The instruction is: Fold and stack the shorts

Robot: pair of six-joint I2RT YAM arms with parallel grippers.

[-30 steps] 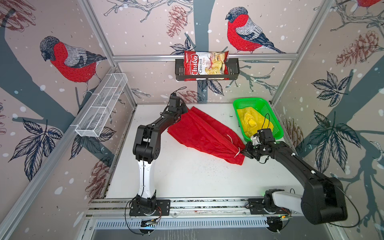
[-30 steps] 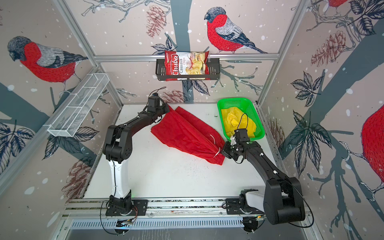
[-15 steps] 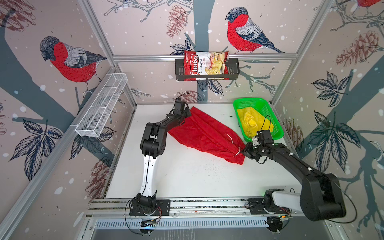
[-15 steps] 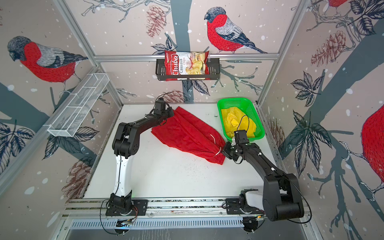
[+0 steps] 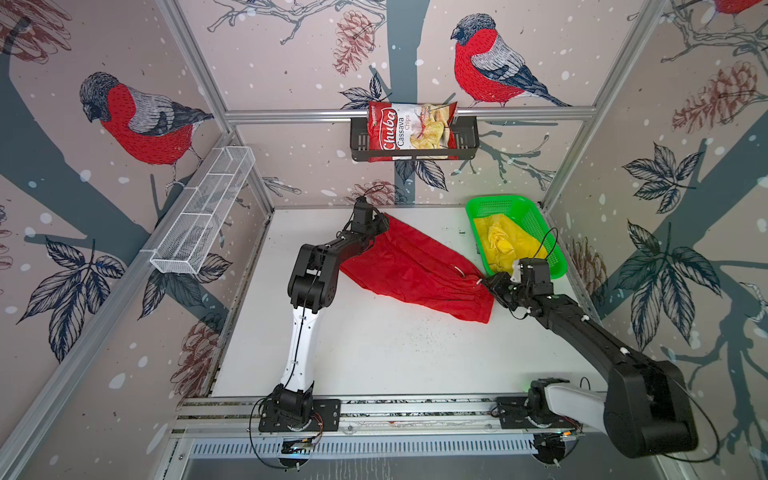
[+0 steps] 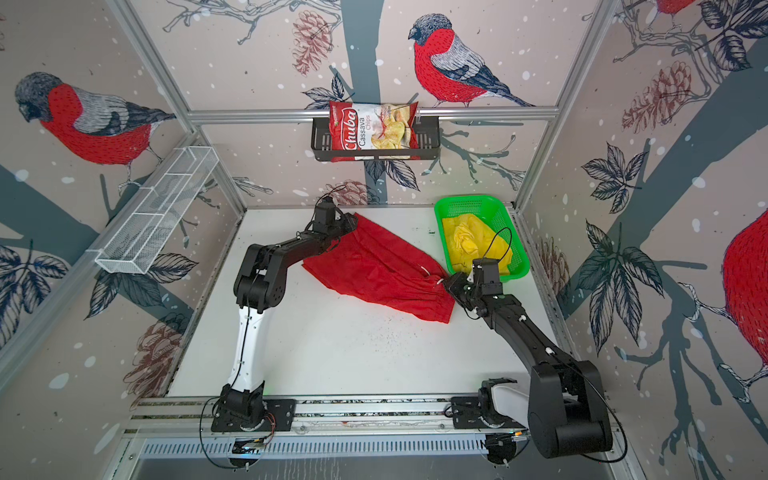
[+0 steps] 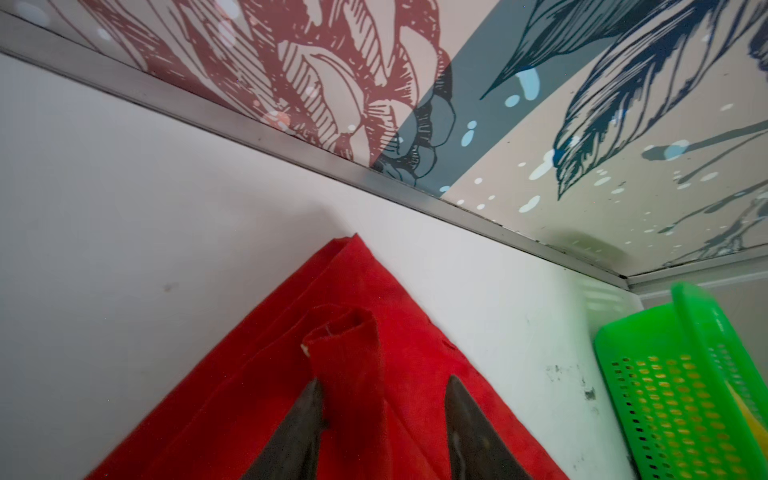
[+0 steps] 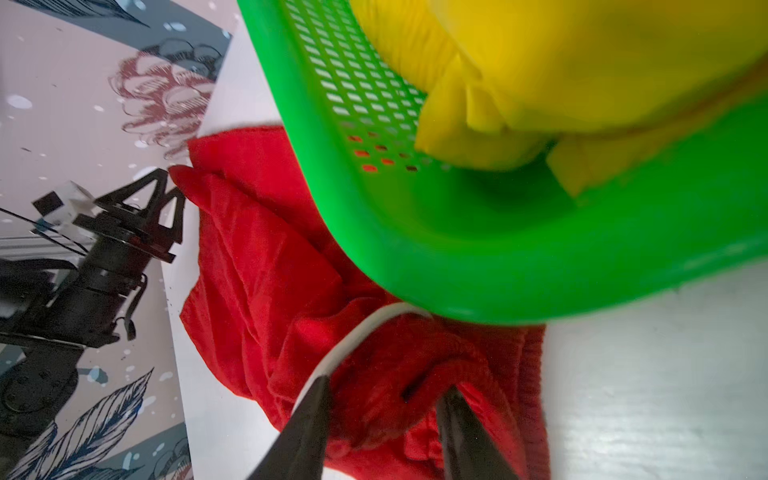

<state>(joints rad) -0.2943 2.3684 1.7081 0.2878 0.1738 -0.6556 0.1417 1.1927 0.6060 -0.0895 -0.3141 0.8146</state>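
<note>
The red shorts (image 5: 415,270) (image 6: 374,266) lie spread slantwise on the white table, one leg corner near the back wall and the waistband at the right. My left gripper (image 5: 384,226) (image 7: 385,380) is open over that back corner. A raised fold of red cloth (image 7: 345,332) stands between its fingers against one of them. My right gripper (image 5: 488,282) (image 8: 386,383) is open over the bunched waistband, the white drawstring (image 8: 361,332) beside one finger. The yellow shorts (image 5: 503,243) (image 8: 540,62) lie crumpled in the green basket (image 5: 494,201).
The green basket (image 6: 461,201) (image 8: 457,257) stands at the back right, right next to the waistband. A chips bag (image 5: 409,131) sits in a black rack on the back wall. A white wire shelf (image 5: 203,212) hangs on the left wall. The table front (image 5: 395,353) is bare white.
Both grippers have opened and let go of the red shorts. The shorts, held up and stretched between them before, now lie on the table.
</note>
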